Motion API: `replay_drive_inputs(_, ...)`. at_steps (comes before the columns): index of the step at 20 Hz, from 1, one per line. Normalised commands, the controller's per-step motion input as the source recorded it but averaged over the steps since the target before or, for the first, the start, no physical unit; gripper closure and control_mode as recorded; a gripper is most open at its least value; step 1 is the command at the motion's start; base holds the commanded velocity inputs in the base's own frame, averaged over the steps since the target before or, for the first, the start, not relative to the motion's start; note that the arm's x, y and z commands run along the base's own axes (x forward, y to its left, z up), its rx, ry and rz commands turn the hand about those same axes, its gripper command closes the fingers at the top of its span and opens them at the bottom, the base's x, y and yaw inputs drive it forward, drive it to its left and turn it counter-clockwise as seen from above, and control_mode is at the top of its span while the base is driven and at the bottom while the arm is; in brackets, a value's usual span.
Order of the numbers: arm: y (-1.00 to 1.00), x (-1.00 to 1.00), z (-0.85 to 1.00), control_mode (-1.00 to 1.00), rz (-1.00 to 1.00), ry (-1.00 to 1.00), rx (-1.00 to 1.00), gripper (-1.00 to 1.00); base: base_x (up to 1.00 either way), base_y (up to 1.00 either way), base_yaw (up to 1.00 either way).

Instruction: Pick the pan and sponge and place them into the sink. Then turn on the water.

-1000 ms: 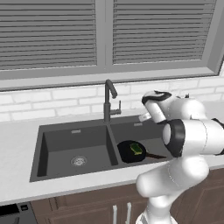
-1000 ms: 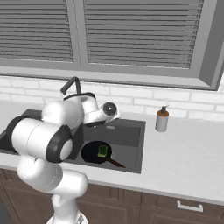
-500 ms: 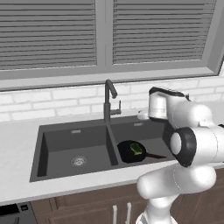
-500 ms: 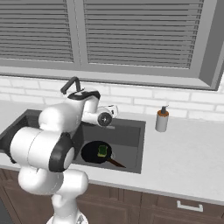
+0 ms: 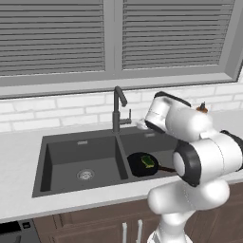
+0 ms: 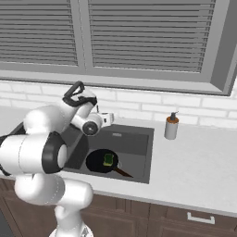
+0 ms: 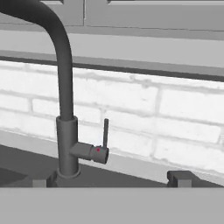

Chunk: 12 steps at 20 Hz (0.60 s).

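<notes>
Two basins of the wide dark grey sink (image 5: 71, 154) are showing from my left base; the round black frying pan (image 5: 142, 166) is lying in the right one, carrying the small yellow-green sponge (image 5: 148, 162). From my right base, my claw (image 6: 109, 119) is hanging beside the tall dark curved faucet (image 6: 76, 90). Along my hand, its upright lever (image 7: 105, 133) is facing me; I cannot tell how wide my claw is standing.
</notes>
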Motion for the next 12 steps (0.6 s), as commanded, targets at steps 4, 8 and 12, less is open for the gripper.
replay_drive_inputs(4,0.14,0.18,0.00,-1.00,-0.20,0.00,0.18,-1.00,0.00,0.00,0.00)
replay_drive_inputs(8,0.03,0.40,-0.13,-1.00,-0.08,-0.05,0.13,-1.00,0.00,0.00,0.00)
replay_drive_inputs(12,0.00,0.51,-0.32,-1.00,0.00,-0.12,0.10,-1.00,0.00,0.00,0.00)
